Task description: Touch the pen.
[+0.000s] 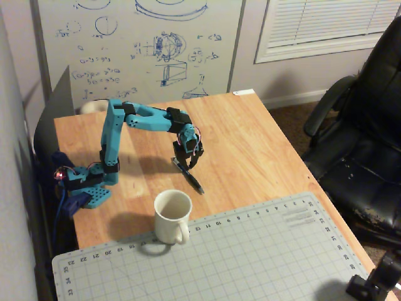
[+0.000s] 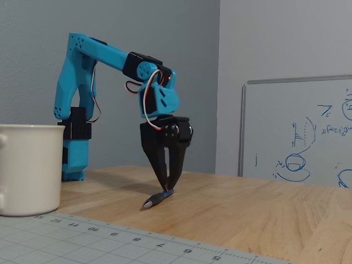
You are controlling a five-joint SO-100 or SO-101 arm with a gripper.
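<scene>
The pen (image 1: 194,182) is slim and dark and lies flat on the wooden table (image 1: 250,144), just behind the white mug (image 1: 172,216). In the fixed view the pen (image 2: 154,200) points its light tip toward the camera. My blue arm reaches down from its base at the left. My black gripper (image 1: 186,165) points straight down over the pen's far end. In the fixed view the gripper (image 2: 168,190) has its fingers closed to a point, and the tips rest on the pen's rear end. The pen stays on the table.
The white mug (image 2: 27,165) stands at the edge of a grey cutting mat (image 1: 250,257) that covers the table's near part. A whiteboard (image 1: 138,44) stands behind the table. A black office chair (image 1: 363,144) is to the right, off the table.
</scene>
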